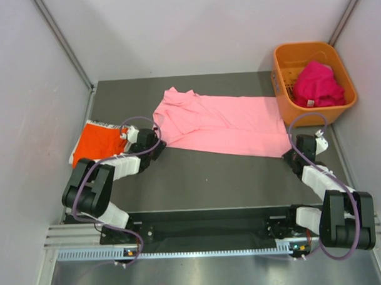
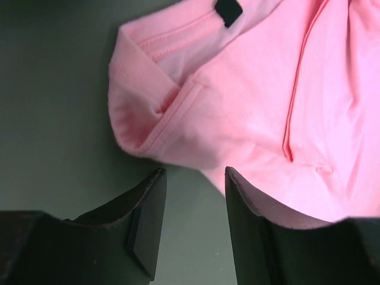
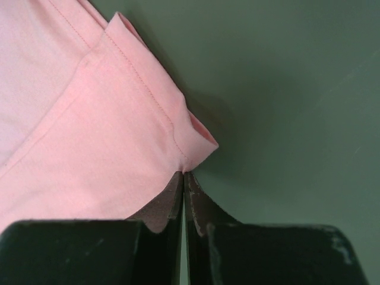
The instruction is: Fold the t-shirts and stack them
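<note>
Pink shirt (image 1: pixel 227 125): lay flat and partly folded across the middle of the table (image 1: pixel 210 179). It ran from left of centre almost to the right edge, with its collar end to the left.
Orange shirt (image 1: pixel 101 142): sat folded at the left edge, apart from the pink shirt.
Magenta shirts (image 1: pixel 317 85): were heaped in the basket (image 1: pixel 279 83) at the far right corner.
Left gripper (image 1: pixel 156 148): was low over the table, between the orange shirt and the near left end of the pink shirt.
Left jaws: in the wrist view the gripper (image 2: pixel 195 172) stood apart with bare table between the fingers. A sleeve of the pink shirt (image 2: pixel 267 119) lay just beyond the tips, and cloth lay along the outer side of one finger (image 2: pixel 249 225).
Right gripper (image 1: pixel 291 154): was at the near right corner of the pink shirt, close to the right edge.
Right jaws: the wrist view showed the gripper (image 3: pixel 183 173) pressed together. The hem corner of the pink shirt (image 3: pixel 89 130) was nipped at the tips.
</note>
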Robot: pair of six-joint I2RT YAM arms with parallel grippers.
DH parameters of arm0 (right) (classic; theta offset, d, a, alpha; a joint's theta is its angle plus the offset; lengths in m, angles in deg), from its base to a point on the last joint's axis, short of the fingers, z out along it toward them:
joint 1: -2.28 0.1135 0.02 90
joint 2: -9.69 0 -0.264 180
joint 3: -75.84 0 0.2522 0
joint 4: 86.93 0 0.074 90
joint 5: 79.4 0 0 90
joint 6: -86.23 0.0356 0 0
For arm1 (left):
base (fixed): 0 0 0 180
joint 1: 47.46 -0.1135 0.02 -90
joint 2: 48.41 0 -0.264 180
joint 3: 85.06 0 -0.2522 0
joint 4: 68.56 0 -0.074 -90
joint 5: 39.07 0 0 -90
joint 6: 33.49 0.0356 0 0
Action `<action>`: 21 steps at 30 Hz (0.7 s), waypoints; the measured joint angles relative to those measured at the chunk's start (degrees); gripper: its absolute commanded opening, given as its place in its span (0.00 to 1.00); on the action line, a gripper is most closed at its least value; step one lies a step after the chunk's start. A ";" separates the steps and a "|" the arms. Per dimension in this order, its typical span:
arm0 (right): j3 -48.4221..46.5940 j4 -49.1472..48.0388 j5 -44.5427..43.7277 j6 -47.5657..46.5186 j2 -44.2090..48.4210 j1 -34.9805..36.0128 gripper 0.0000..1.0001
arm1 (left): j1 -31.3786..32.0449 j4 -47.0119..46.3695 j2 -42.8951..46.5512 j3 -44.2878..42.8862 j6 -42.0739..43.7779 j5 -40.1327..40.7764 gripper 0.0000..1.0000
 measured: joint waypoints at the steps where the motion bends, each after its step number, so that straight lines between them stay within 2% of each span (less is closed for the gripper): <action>1: 0.00 -0.02 0.00 0.00 0.00 0.00 0.00 | 0.00 -0.35 -0.46 -0.28 -0.42 0.42 0.49; 7: 0.00 0.00 0.00 0.00 0.00 0.00 0.00 | 0.00 -0.59 -3.41 -3.04 -1.99 3.48 0.49; 9: 0.00 -0.02 0.00 0.00 0.00 0.00 0.00 | 0.00 -0.57 -4.61 -4.13 -2.36 4.76 0.42; 11: 0.00 -0.02 0.00 0.00 0.00 0.00 0.00 | 0.00 -0.04 -6.23 -5.73 -2.78 5.86 0.29; 13: 0.00 0.00 0.02 0.00 0.00 0.00 0.00 | 0.00 1.11 -8.02 -7.69 -3.10 6.97 0.04; 14: 0.00 0.00 0.02 0.02 0.00 0.00 0.00 | -0.02 1.99 -8.76 -8.57 -3.02 7.61 0.00; 21: -0.15 1.88 0.66 0.04 3.32 0.00 0.00 | -0.02 7.32 -7.93 -10.36 -1.77 10.08 0.00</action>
